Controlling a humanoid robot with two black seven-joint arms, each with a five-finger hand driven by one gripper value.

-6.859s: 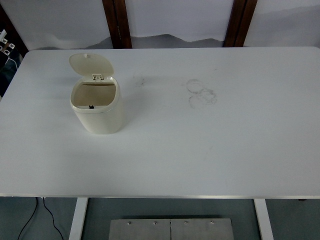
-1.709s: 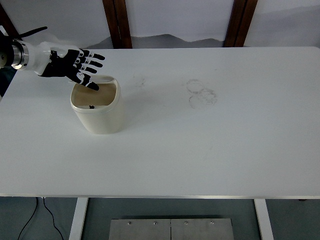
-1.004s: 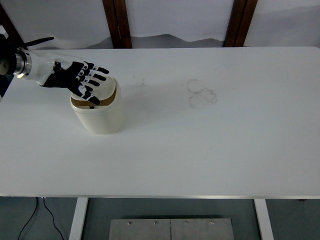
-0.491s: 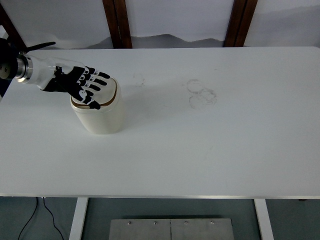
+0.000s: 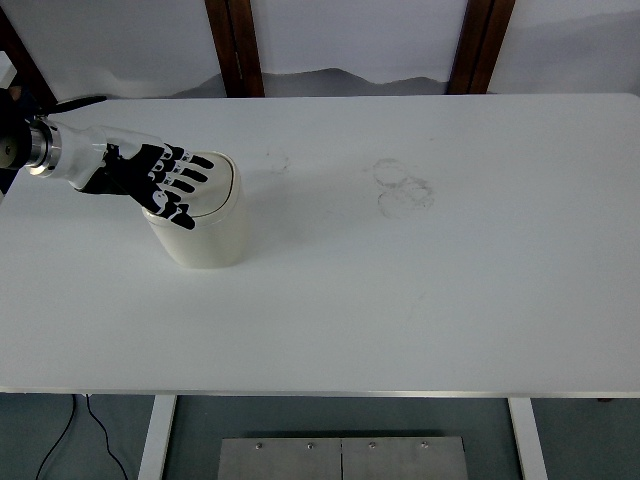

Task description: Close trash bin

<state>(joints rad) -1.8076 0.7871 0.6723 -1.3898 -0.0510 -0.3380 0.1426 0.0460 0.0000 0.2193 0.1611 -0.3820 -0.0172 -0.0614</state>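
Note:
A small cream trash bin (image 5: 210,235) stands on the left part of the white table (image 5: 400,300). Its hinged lid (image 5: 218,183) lies down flat on the rim, with no dark gap showing. My left hand (image 5: 165,182) comes in from the left edge and rests palm down on the lid, its fingers (image 5: 192,175) spread and extended over the top. It grasps nothing. The right arm is out of view.
Faint grey ring marks (image 5: 402,186) and a small smudge (image 5: 277,160) stain the tabletop to the right of the bin. Two brown wooden posts (image 5: 235,45) rise behind the far edge. A black cable (image 5: 95,435) hangs below the table at the lower left.
The lid stood open at first. My left hand came in from the left, pushed the lid forward and down, and now presses it flat; the dark gap at the rim is gone.

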